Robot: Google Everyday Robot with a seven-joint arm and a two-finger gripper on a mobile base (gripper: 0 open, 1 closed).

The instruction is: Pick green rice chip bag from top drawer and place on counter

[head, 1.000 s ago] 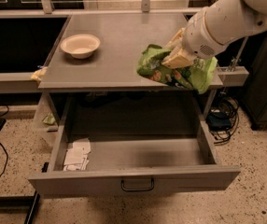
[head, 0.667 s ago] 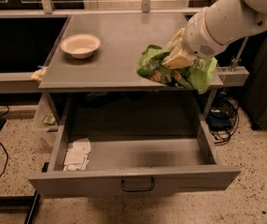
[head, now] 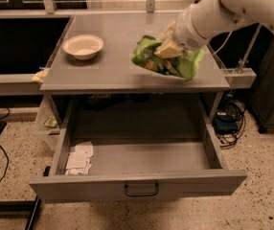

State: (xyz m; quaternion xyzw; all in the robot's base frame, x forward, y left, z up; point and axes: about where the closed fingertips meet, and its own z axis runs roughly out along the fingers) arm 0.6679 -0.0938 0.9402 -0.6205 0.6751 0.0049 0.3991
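The green rice chip bag (head: 168,63), lime green and wrinkled with orange print, hangs over the right part of the grey counter (head: 113,56), close above its surface. My gripper (head: 167,47) comes in from the upper right on a white arm and is shut on the top of the bag. Whether the bag touches the counter I cannot tell. The top drawer (head: 137,186) is pulled wide open below the counter, with its black loop handle at the front.
A beige bowl (head: 83,46) stands on the counter's left part. Small white paper packets (head: 79,157) lie in the drawer's left front corner. Cables and a black box (head: 228,123) lie on the floor at right. A grey side rail (head: 12,83) runs at left.
The gripper with the bag has moved a little to the left and farther over the counter. The drawer, bowl and packets have not moved.
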